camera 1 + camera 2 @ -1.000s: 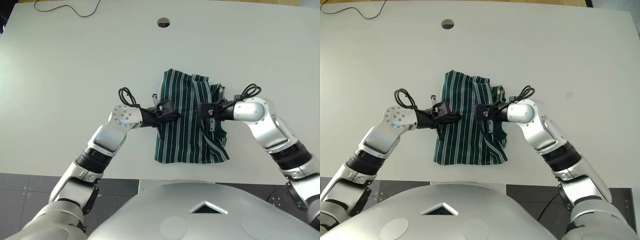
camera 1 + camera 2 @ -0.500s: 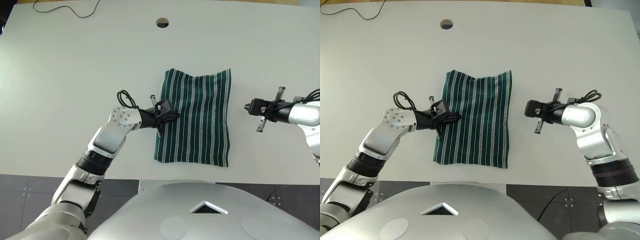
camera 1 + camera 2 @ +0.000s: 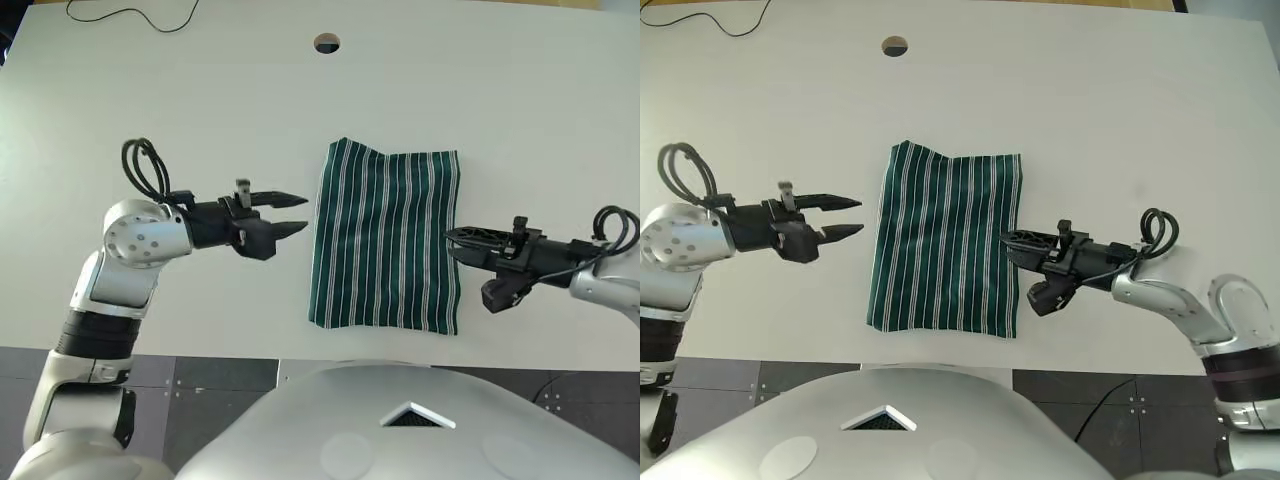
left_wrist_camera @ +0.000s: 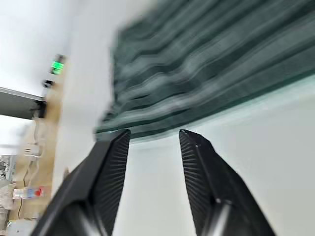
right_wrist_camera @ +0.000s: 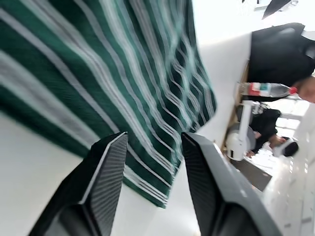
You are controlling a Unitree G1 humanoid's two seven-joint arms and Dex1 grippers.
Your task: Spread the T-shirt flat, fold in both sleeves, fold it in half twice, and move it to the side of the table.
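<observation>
T-shirt (image 3: 385,240) lies as a flat green striped rectangle at centre frame on the tabletop (image 3: 200,100), long axis running top to bottom.

Left gripper (image 3: 300,211) stands apart from the shirt's left edge, jaws wide and empty, pointing at it. Right gripper (image 3: 452,241) sits low at the right edge, about mid-height, jaws parted and holding nothing. We cannot tell whether the right gripper touches the cloth. Right arm is the nearer.

Half a second back, the left jaws rested on the left edge and have since withdrawn toward frame left. The right gripper has swung in from far right. The cloth is unchanged.
</observation>
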